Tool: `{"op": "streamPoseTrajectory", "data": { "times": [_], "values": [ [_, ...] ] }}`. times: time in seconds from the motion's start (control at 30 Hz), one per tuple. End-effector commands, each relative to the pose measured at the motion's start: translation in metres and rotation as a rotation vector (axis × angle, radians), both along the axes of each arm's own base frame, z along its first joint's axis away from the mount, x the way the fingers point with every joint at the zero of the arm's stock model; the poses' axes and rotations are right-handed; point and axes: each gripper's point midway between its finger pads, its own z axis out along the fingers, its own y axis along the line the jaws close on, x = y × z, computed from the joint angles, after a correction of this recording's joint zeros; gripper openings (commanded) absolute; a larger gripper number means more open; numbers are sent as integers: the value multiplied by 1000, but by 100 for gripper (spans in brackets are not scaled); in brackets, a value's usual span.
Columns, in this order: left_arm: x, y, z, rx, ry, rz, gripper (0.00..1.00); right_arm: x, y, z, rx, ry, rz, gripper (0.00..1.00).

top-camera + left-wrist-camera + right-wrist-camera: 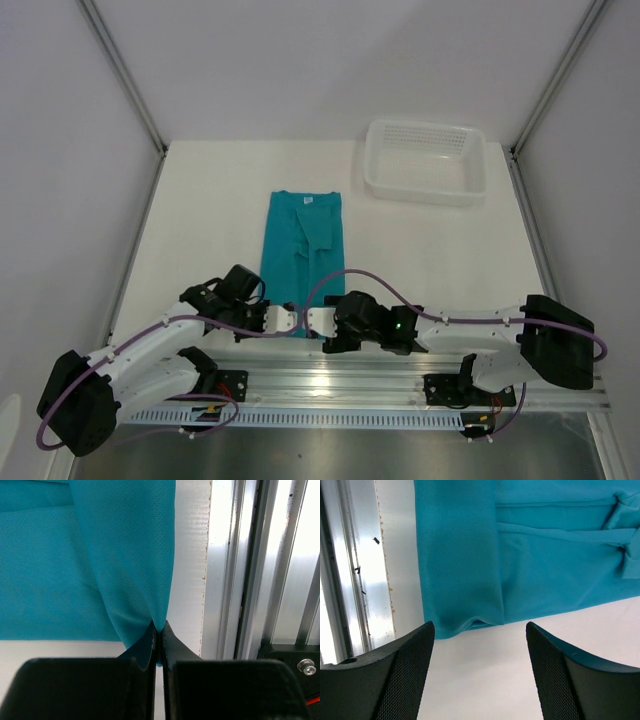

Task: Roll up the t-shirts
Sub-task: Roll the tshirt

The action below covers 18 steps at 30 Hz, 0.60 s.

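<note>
Teal t-shirt (302, 240) lies flat on the white table (200, 230), folded into a long narrow strip running away from the arms. The collar end with its white neck label (308, 201) is at the far end. The near hem sits just short of the table's near edge, and both long edges look straight and roughly parallel.

In the right wrist view we note a doubled band of fabric across the near end, its corner slightly puffed off the table.

The left gripper (159, 630) is closed tight on a pinch of the hem fabric. The cloth rises from the table into a taut peak between the fingers.

The right gripper (479, 627) is spread wide just above the other hem corner, with nothing between its fingers and one finger on each side of the corner.

The two grippers face each other, nearly touching, at the shirt's near end.

Bare table shows broadly left and right of the strip and beyond the collar. A white plastic basket (428, 160) stands at the far right, well apart from the shirt. An aluminium rail (400, 378) runs along the near edge, just beside the hem.
</note>
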Motion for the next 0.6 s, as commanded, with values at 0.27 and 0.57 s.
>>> {"op": "streamPoseTrajectory", "data": {
  "times": [0.27, 0.57],
  "values": [
    [0, -7, 4, -34, 21, 10, 1, -2, 1, -27, -26, 82, 26, 76],
    [1, -8, 4, -31, 36, 14, 3, -12, 5, -11, 22, 119, 65, 76]
  ]
}}
